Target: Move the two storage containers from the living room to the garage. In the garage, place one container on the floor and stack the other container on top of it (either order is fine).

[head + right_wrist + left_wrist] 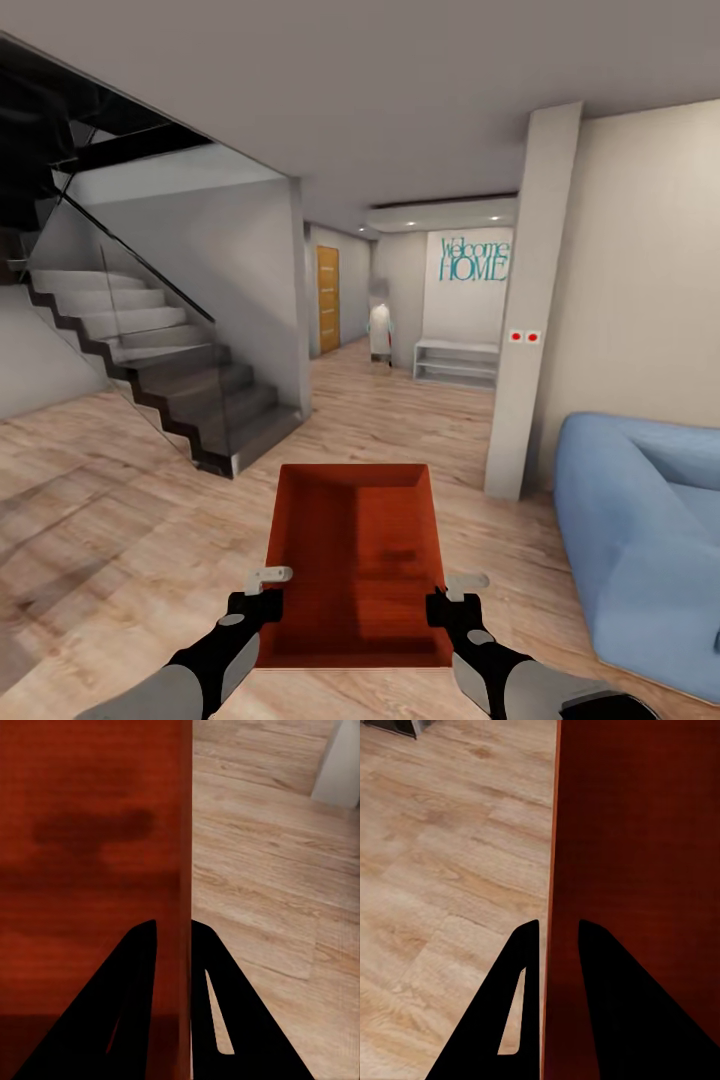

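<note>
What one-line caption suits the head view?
Both grippers, left and right, carry a red-orange container over wood flooring.

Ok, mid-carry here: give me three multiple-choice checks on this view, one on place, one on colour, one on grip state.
1. Where is the blue fabric sofa?
A. on the robot's right
B. under the stairs
C. by the orange door

2. What colour is the "Welcome HOME" wall lettering?
A. red
B. teal
C. black

3. How is the red-orange rectangular open-top bin held?
A. one gripper only
B. resting on the floor
C. both grippers, one per long side wall

Answers: 1 A, the sofa fills the head view's right edge. 2 B, the lettering is teal. 3 C, the left gripper and right gripper each have jaws astride a wall of the bin.
</note>
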Available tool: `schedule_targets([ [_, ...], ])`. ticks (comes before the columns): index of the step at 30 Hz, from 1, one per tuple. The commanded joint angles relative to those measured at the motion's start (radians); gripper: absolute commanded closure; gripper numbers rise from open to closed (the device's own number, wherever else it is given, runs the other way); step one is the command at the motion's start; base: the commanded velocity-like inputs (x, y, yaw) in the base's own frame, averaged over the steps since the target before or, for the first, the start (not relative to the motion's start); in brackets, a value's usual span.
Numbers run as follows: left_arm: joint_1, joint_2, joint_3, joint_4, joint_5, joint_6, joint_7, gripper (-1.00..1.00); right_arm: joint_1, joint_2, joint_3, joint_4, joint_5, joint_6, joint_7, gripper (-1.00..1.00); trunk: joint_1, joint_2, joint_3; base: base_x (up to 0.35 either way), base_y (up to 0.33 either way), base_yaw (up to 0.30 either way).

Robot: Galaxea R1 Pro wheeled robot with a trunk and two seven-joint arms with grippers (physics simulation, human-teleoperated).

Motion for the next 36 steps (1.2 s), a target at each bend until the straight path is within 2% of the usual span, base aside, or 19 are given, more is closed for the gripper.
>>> schedule_targets([
  [1,-0.001,0.028,0.010,0.002,0.006,-0.004,0.017,1.00,-0.002,0.000,-0.008,0.002,-0.031,-0.009,-0.006,1.00,0.001,-0.001,-0.001,0.321,0.000,0.000],
  [36,-0.001,0.031,0.010,0.002,0.006,-0.004,0.017,1.00,-0.002,0.000,-0.008,0.002,-0.031,-0.009,-0.006,1.00,0.001,-0.001,-0.001,0.321,0.000,0.000],
])
